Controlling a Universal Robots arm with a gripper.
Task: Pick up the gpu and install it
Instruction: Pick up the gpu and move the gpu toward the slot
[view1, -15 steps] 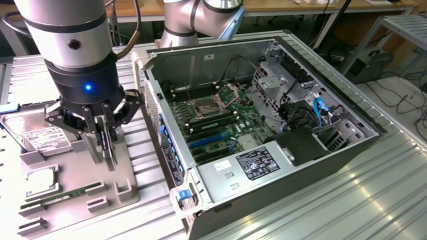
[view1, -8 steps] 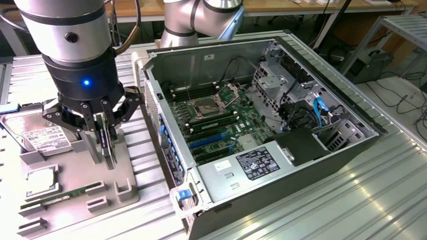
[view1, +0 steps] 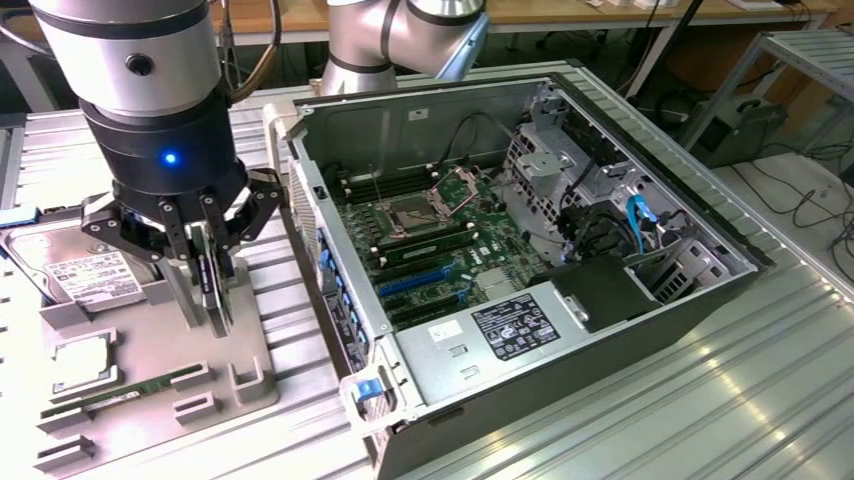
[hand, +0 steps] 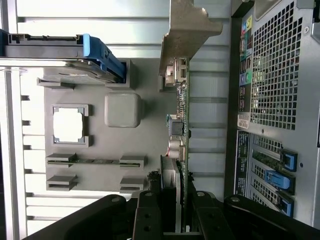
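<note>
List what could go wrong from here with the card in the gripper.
1. The gripper clamps the gpu near one end, so the free end with the silver bracket might tilt or slip.
2. The computer case stands close beside it, so the card could snag its wall.
3. The hard drive sits nearby and could be bumped.
</note>
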